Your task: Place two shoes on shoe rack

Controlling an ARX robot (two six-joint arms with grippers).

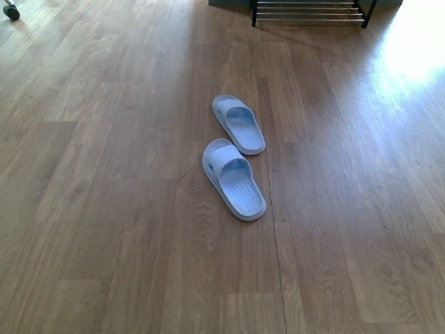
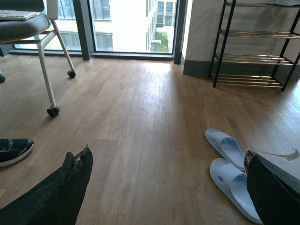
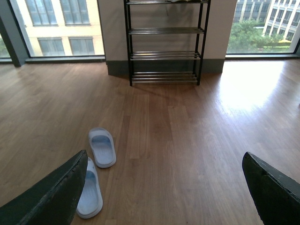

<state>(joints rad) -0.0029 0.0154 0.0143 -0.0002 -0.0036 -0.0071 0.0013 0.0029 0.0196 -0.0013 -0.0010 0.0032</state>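
The wood-plank floor (image 1: 104, 174) carried the shoe rack (image 1: 309, 12), which stood at the wall. Two pale blue slides lay sole-down, well apart from the rack. The far slide (image 1: 238, 124) lay nearer the rack, and the near slide (image 1: 233, 179) lay just in front of it. A wheeled chair (image 2: 53, 111) and a black sneaker (image 2: 14, 150) rested farther off.

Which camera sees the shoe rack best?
The right wrist view: the shoe rack faces it squarely, several tiers showing. The front view catches only its lowest bars; the left wrist view shows it angled and cut off at the edge.
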